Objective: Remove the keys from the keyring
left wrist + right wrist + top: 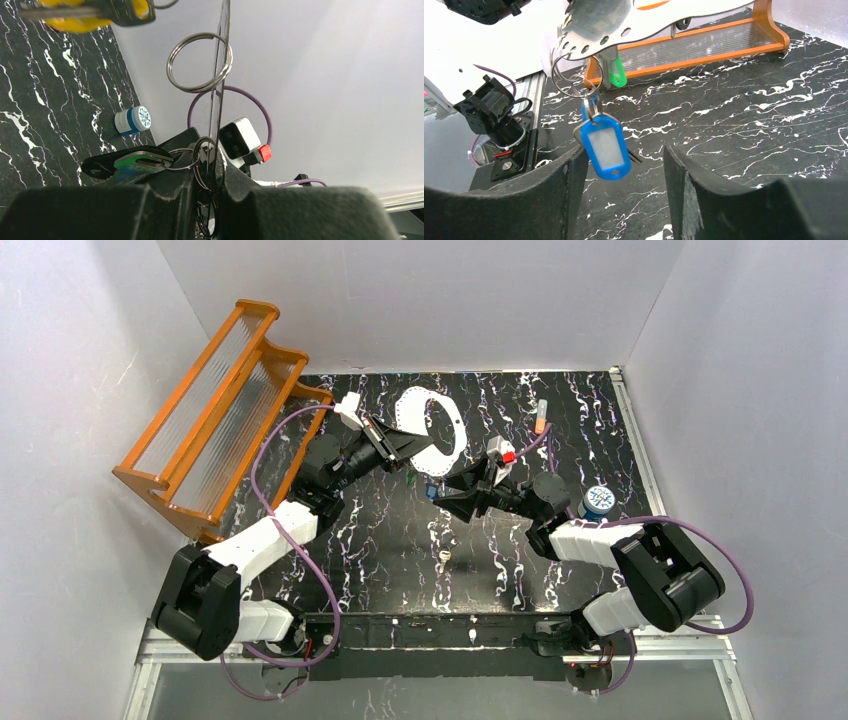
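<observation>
Between the fingers of the left gripper (216,197) the keyring (594,22) is pinched by its edge and held in the air above the table (749,115). The right gripper (624,157) has its jaws wide apart, and the blue-tagged key (605,147) hangs in the gap, not clamped. The keyring looks thin, stiff and light. The keys hang from small split rings (573,75), so I think they will swing and turn easily. A green key (617,76) hangs just behind. Bare metal may be slippery, so the flat plastic tag seems the best place to take hold. The table is black, marbled, hard and smooth. An orange rack (215,400) stands at the far left, with white walls around.
</observation>
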### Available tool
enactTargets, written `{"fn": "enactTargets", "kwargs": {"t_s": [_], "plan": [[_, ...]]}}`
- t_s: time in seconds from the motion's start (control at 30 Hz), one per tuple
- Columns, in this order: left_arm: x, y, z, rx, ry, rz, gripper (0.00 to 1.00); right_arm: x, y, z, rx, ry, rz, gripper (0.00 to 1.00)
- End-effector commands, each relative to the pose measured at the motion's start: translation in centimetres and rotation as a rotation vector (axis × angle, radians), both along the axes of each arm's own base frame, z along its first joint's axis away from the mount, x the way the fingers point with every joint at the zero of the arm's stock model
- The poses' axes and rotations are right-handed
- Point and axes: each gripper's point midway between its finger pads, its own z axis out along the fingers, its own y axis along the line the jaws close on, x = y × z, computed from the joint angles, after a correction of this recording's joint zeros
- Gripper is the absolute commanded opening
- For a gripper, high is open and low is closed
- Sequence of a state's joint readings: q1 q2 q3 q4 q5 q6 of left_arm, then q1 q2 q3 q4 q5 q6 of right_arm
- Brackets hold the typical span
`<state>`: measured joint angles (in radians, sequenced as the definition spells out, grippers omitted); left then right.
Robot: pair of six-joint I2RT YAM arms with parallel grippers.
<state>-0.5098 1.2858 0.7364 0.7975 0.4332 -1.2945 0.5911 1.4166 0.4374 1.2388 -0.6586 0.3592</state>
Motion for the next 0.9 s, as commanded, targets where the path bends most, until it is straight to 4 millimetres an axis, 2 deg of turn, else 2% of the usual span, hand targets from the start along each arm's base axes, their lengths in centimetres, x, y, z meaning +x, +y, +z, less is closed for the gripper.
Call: {"fn": "enactTargets", "kwargs": {"t_s": [0.0, 0.27, 0.47, 0.73, 0.87], "plan": [[-0.4, -0.1, 3.7, -0.052, -0.088, -0.007, 0.00, 0.2, 0.3, 3.3, 0.065, -0.119, 0.010, 0.61], [-0.5, -0.1, 3.8, -0.054, -0.093, -0.004, 0.00, 0.1, 0.1, 3.3, 0.064, -0.124, -0.002, 0.46], [-0.5, -0.1, 3.8, -0.054, -0.093, -0.004, 0.00, 0.0, -0.2, 3.2, 0.052, -0.129, -0.014, 0.31], [-0.3, 0.0, 3.5, -0.041, -0.100, 0.010, 0.00, -0.6, -0.4, 2.3, 0.014, -0.124, 0.000, 0.01], [0.0, 0.3, 2.6, 0.006, -0.109, 0.038, 0.00, -1.1, -1.1, 1.1, -0.038, -0.103, -0.022, 0.01]]}}
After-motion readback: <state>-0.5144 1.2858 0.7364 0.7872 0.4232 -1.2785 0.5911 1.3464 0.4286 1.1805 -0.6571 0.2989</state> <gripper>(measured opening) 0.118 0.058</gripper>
